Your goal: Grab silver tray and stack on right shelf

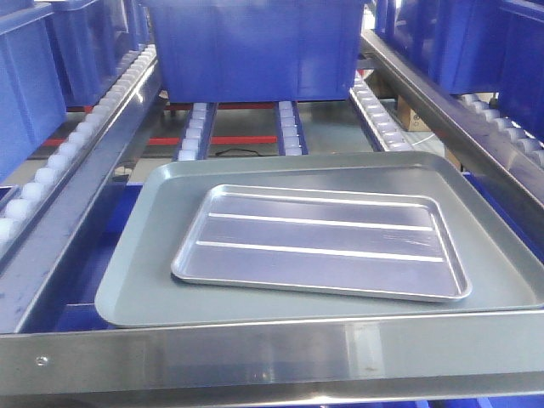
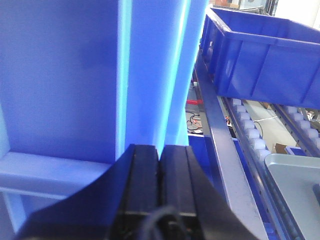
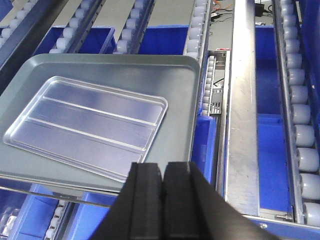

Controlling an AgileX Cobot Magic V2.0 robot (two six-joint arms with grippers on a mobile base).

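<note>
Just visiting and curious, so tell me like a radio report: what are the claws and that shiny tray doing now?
Left claw shut, empty. Right claw shut, empty. Silver tray flat inside grey tray on the roller shelf. Nothing on top of it.

Silver tray (image 1: pixel 321 242): shiny smooth metal, 2 bright ridges. Larger tray (image 1: pixel 153 255) under it: dull matt grey metal. Shelf front bar (image 1: pixel 272 353): polished steel. Rollers (image 1: pixel 42 183) white plastic, crate (image 1: pixel 255 47) glossy blue plastic.

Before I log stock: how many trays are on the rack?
2: a silver tray lying inside a larger grey tray, which rests on the rollers behind the front bar. Others may be hidden.
</note>
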